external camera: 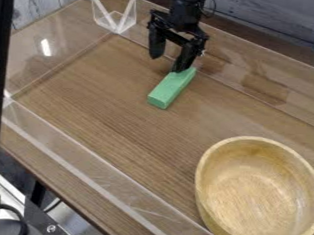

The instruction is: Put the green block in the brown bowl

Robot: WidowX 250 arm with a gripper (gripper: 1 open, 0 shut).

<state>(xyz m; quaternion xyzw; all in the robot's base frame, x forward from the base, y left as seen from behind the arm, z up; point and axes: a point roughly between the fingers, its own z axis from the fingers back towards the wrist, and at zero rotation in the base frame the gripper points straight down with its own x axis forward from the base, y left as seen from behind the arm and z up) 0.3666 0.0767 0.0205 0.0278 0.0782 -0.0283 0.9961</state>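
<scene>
Toward the table's [80, 115] far edge, we hold our gripper [173, 52] spread wide over the green block's [173, 88] far end, nothing grasped yet; the brown bowl [260, 191] waits empty at the near right corner.

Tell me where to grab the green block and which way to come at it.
Take the green block across its narrow width near the middle, coming straight down from above. It lies flat on the wooden table as a long bar, so its two long sides offer parallel faces. The end effector is open and pointing down over the block's far end, so it probably needs to shift along the bar first.
</scene>
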